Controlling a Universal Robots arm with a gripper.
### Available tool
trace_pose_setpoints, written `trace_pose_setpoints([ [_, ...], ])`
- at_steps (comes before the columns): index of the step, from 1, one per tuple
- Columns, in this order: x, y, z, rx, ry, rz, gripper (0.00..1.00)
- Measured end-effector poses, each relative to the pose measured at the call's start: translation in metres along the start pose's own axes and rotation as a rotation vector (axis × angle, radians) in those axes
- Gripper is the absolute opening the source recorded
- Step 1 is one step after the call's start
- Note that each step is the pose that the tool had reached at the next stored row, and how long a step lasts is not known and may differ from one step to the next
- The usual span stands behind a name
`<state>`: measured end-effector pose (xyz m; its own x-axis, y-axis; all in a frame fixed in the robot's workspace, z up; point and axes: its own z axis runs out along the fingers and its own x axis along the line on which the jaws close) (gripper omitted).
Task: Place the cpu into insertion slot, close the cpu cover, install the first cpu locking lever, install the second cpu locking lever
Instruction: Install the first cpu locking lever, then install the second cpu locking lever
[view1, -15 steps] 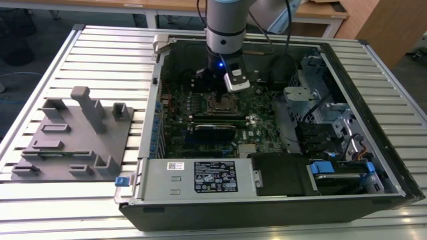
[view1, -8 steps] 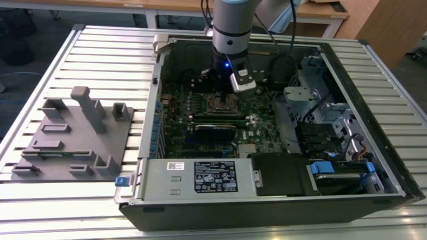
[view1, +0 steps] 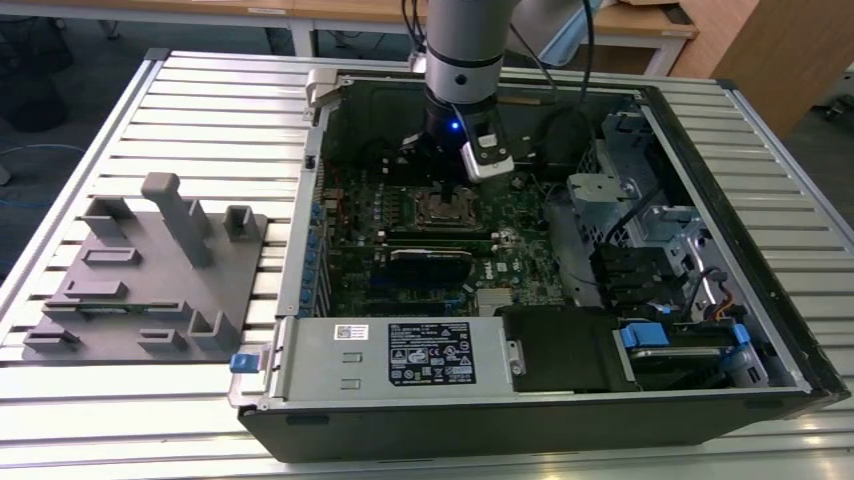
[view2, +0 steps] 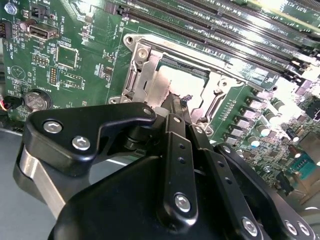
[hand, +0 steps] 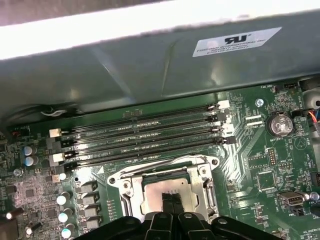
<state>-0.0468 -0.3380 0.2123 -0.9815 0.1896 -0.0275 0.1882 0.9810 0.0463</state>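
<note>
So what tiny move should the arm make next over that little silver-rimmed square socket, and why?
Probably a short straight lift. The silver-grey square chip already lies flat in the silver-rimmed socket, and the black gripper sits right over its middle with fingers together, gripping nothing, so rising should clear it without dragging across it.

No legible txt, white sticker (hand: 236, 41) on case wall, printed label (view1: 433, 352) on grey box, both unreadable

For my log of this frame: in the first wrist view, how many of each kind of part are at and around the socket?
Memory slots: 4
Coin battery: 1
Chip: 1
Cover frame: 1
Total: 7
</note>
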Motion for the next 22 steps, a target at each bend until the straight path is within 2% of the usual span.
trace_pose_setpoints([
  [8, -0.0006, -0.0035, -0.0002, -0.0007, 0.0015, -0.033, 0.1],
  [17, -0.0007, -0.0035, -0.0017, -0.002, 0.0019, -0.037, 0.1],
  [19, -0.0007, -0.0036, -0.0018, 0.0027, 0.0012, -0.037, 0.1],
  [22, -0.0007, -0.0035, -0.0023, 0.0028, 0.0012, -0.037, 0.1],
])
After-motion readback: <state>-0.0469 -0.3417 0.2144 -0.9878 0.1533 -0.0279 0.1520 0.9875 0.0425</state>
